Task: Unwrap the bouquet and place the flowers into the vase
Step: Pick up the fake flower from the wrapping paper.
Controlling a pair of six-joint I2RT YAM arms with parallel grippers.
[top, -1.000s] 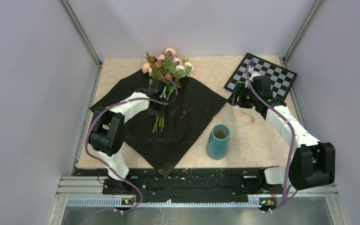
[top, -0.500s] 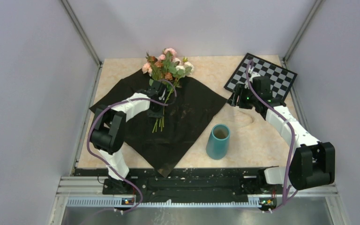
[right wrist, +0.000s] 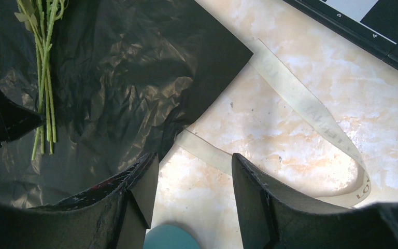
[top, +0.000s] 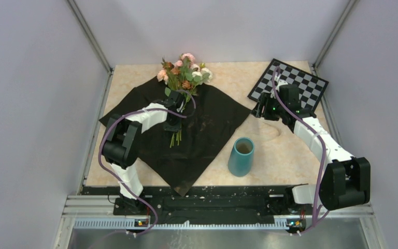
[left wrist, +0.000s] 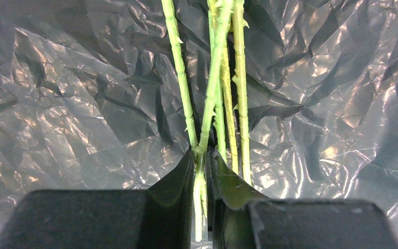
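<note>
Paper (top: 212, 124) lies flat, so it's the pick step: left gripper (left wrist: 201, 174) is pinched nearly closed on the flowers (top: 185, 72) by their stems, right gripper (right wrist: 194, 176) is wide and empty; next needs a lift, upend, stems into vase (top: 241, 156).

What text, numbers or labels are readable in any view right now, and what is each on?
"3" and "4": on the checkerboard border, right wrist view.
"LO": apparently, on the ribbon near its bend; the rest of its print is too blurred to read.
Top and left wrist views: nothing readable.
</note>
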